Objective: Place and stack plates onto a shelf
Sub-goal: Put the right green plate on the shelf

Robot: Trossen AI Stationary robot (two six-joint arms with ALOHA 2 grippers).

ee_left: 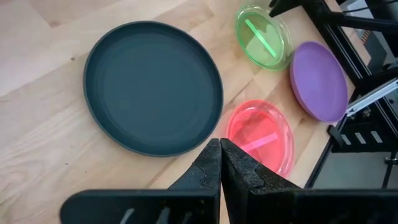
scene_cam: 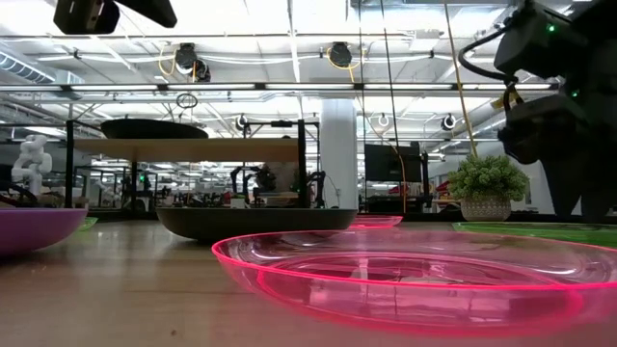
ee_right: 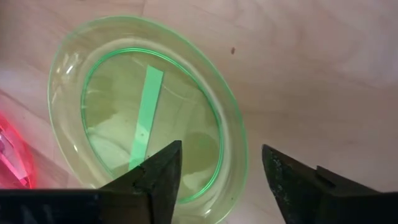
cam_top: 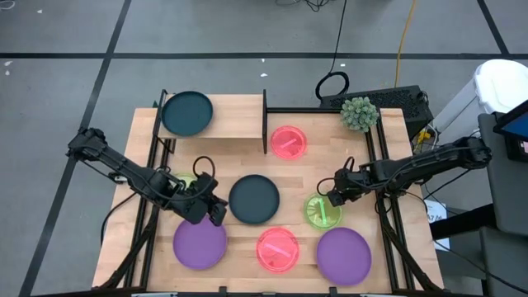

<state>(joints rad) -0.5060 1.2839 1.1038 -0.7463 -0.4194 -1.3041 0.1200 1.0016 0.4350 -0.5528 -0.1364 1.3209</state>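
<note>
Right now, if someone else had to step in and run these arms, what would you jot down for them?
Right gripper: open, straddling the rim of the green plate on the table's right side; nothing lifted.
Left gripper: shut, empty, by the centre teal plate.
Done: one teal plate lies on the shelf.
Left: two purple, two pink, both green and the centre teal are off the shelf.

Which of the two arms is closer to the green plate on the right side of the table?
The right. Its tool hangs open over the green plate, straddling its rim. The left tool sits shut beyond the dark plate.
</note>
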